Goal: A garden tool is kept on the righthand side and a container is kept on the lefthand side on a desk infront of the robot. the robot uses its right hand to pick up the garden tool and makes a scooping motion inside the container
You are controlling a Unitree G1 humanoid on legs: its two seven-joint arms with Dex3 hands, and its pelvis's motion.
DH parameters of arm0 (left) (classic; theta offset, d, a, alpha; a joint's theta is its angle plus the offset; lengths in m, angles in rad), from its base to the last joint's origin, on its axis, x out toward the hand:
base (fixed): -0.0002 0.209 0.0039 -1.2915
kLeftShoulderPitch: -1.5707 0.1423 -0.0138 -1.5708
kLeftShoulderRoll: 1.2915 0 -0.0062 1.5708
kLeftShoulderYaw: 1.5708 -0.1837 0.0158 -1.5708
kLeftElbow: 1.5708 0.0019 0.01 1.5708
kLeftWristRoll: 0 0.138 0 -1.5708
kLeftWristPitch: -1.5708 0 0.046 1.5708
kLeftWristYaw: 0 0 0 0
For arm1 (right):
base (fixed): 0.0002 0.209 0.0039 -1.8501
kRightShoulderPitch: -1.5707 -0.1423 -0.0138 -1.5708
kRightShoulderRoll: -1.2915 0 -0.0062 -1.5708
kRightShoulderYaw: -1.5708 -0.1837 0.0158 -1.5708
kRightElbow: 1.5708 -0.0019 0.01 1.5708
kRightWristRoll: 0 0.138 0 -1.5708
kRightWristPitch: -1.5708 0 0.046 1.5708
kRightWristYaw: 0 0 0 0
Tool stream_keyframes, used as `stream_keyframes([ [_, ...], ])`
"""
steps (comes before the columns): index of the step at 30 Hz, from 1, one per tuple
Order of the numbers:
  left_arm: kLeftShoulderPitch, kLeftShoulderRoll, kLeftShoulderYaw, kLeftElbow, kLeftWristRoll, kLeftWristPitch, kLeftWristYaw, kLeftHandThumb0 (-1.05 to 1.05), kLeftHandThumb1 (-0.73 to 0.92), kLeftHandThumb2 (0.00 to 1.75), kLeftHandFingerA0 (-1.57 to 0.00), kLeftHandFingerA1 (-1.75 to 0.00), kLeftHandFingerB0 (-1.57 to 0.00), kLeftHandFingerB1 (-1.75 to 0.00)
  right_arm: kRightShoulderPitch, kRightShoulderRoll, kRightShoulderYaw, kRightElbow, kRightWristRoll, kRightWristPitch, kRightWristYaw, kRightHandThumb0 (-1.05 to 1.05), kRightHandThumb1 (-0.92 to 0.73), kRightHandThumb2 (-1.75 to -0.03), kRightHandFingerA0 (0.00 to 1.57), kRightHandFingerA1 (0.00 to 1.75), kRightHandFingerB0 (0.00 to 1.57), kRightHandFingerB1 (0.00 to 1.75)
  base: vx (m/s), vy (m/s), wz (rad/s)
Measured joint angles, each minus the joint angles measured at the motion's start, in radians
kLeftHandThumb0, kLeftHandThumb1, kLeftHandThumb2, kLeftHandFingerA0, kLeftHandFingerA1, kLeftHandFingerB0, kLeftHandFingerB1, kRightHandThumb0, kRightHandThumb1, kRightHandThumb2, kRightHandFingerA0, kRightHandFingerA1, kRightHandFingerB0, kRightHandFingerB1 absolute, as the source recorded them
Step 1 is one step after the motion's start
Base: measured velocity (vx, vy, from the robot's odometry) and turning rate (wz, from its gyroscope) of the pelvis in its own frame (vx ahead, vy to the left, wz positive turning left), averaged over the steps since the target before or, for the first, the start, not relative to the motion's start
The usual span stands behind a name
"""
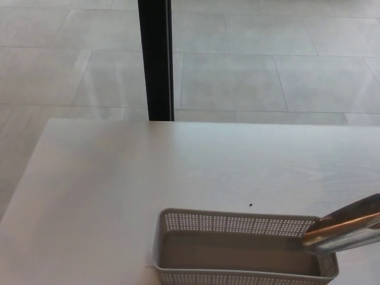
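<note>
The trowel (347, 228) comes in from the right edge, a shiny metal blade lying almost flat with its tip pointing left and slightly down, poised over the right end of the basket (178, 228). The blade's long axis runs roughly along the basket's own length, left to right, and that is the relation that matters here: a scoop would travel leftward down the trough, with the whole open floor of the basket lying to the left of the tip.

No hand shows at all. The handle runs off the right side of the frame, so whatever grips it is out of sight, and I can't say how the right hand's fingers sit on it. Going by the task, the right hand should be carrying it, and it enters from that side. The left hand is out of view too.

The basket sits near, at the bottom of the picture, a pale perforated tray on the white desk (119, 178), and it looks empty inside. Whether the tip is touching the right wall or hanging just above it, I can't tell from this angle.

My read: the scooping step is in hand, with the blade at the right end. Dipping the tip and sweeping left looks like the natural call; the risk is catching the rim and shoving the light basket along.
</note>
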Motion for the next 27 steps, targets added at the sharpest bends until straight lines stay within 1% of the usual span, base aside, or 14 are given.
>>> stream_keyframes([
  [2,-0.005,0.0,0.0,0.004,0.0,0.0,0.001,-1.05,-0.12,1.09,-0.81,-1.31,-0.73,-1.13,0.011,0.014,-0.001,-0.032,0.0,0.009,0.012,-0.41,-0.73,-0.71,0.87,1.67,0.72,0.71,0.0,0.0,0.0],
  [3,-0.006,0.0,0.002,0.006,-0.001,0.001,0.001,-0.7,-0.06,1.02,-1.0,-1.33,-0.85,-1.1,0.016,0.02,-0.002,-0.05,0.0,0.012,0.015,-0.36,-0.7,-0.78,0.89,1.67,0.79,0.79,0.0,0.0,0.0],
  [4,-0.007,0.0,0.004,0.006,-0.001,0.001,0.001,-0.94,-0.1,1.06,-0.83,-1.31,-0.78,-1.12,0.019,0.025,-0.002,-0.063,0.001,0.013,0.018,-0.35,-0.71,-0.83,0.91,1.71,0.79,0.88,0.0,0.0,0.0],
  [6,-0.004,0.0,0.009,0.001,-0.003,0.001,-0.004,-0.9,-0.12,1.07,-0.99,-1.2,-0.84,-1.08,0.024,0.047,-0.008,-0.095,0.007,0.012,0.019,-0.36,-0.72,-0.8,0.89,1.75,0.76,0.94,0.0,0.0,0.0],
  [7,-0.004,0.0,0.011,-0.001,-0.003,0.001,-0.005,-0.91,-0.06,0.97,-0.95,-1.19,-0.83,-1.07,0.026,0.053,-0.01,-0.103,0.009,0.012,0.019,-0.36,-0.69,-0.83,0.9,1.75,0.76,0.91,0.0,0.0,0.0],
  [11,-0.008,0.0,0.004,0.004,0.0,0.001,-0.003,-0.85,-0.04,1.03,-1.08,-1.28,-0.84,-1.1,0.021,0.07,-0.013,-0.144,0.009,0.013,0.027,-0.38,-0.74,-0.72,0.88,1.68,0.73,0.72,0.0,0.0,0.0],
  [12,-0.01,0.0,0.001,0.004,0.0,0.0,-0.003,-1.01,-0.05,1.01,-0.92,-1.21,-0.78,-1.09,0.019,0.075,-0.013,-0.152,0.009,0.012,0.027,-0.39,-0.75,-0.73,0.88,1.65,0.72,0.66,0.0,0.0,0.0],
  [14,-0.011,0.0,0.001,0.004,0.0,0.001,-0.003,-0.93,-0.1,1.03,-0.84,-1.24,-0.76,-1.12,0.017,0.085,-0.011,-0.162,0.005,0.012,0.029,-0.41,-0.76,-0.72,0.87,1.69,0.76,0.66,0.0,0.0,0.0],
  [15,-0.011,0.0,0.005,0.003,-0.002,0.001,-0.004,-1.05,-0.11,1.06,-0.92,-1.31,-0.77,-1.14,0.015,0.09,-0.008,-0.169,0.001,0.012,0.031,-0.41,-0.74,-0.74,0.88,1.68,0.79,0.72,0.0,0.0,0.0],
  [19,-0.012,0.0,0.013,0.002,-0.003,0.001,-0.007,-0.92,-0.06,1.03,-0.88,-1.22,-0.79,-1.07,-0.001,0.105,0.005,-0.191,-0.024,0.016,0.047,-0.41,-0.67,-0.74,0.89,1.64,0.76,0.68,0.0,0.0,0.0],
  [21,-0.014,0.0,0.011,0.003,-0.003,0.001,-0.007,-0.9,-0.09,1.02,-0.84,-1.25,-0.76,-1.1,-0.011,0.116,0.013,-0.203,-0.037,0.025,0.06,-0.44,-0.7,-0.69,0.89,1.69,0.78,0.86,0.0,0.0,0.0],
  [25,-0.017,0.0,0.013,0.002,-0.003,0.001,-0.012,-1.01,-0.05,1.06,-0.8,-1.24,-0.73,-1.11,-0.018,0.144,0.027,-0.226,-0.069,0.056,0.09,-0.46,-0.75,-0.69,0.87,1.68,0.73,0.71,0.0,0.0,0.0],
  [26,-0.018,0.0,0.012,0.002,-0.003,0.001,-0.013,-0.69,-0.05,1.0,-1.06,-1.28,-0.79,-1.09,-0.018,0.152,0.031,-0.229,-0.078,0.067,0.099,-0.46,-0.75,-0.68,0.85,1.68,0.74,0.71,0.0,0.0,0.0],
  [27,-0.018,0.0,0.011,0.002,-0.002,0.001,-0.013,-0.85,-0.13,1.05,-0.83,-1.27,-0.75,-1.11,-0.02,0.16,0.035,-0.232,-0.087,0.075,0.107,-0.45,-0.73,-0.74,0.9,1.61,0.69,0.61,0.0,0.0,0.0],
])
